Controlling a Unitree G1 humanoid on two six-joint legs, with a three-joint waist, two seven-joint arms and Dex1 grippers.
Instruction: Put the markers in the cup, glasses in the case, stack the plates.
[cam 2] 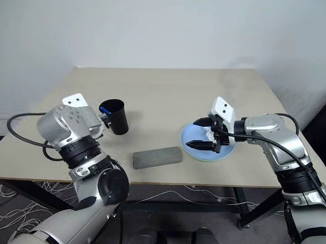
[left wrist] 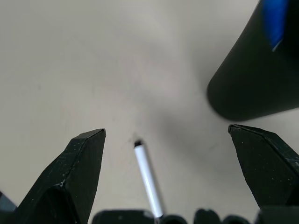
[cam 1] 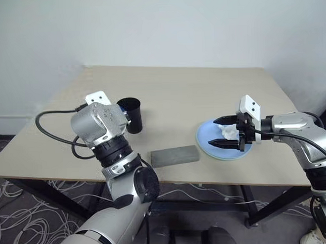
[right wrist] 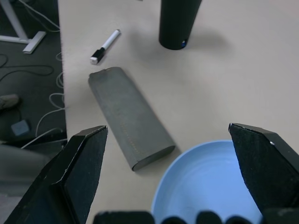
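On the beige wooden counter (cam 1: 205,94), the left end effector (left wrist: 166,154) hangs with its black fingers spread wide over the thin white marker with a black cap (right wrist: 105,45), just beside the black tapered plastic cup (cam 2: 115,116), in which the blue marker (cam 2: 104,109) stands. The right end effector (cam 2: 202,133), equally wide and empty, hovers over the light blue round plate (cam 1: 206,136), which sits on the pale green plate and carries crumpled white tissue (cam 1: 227,131). The closed grey felt case (cam 1: 174,156) lies between cup and plates.

The two head views look forward and down over the table (cam 1: 178,94) from above. The left wrist view faces the tabletop closely, beside the cup (left wrist: 257,70). The right wrist view looks from farther across, sharing that cup and the case (right wrist: 128,116).
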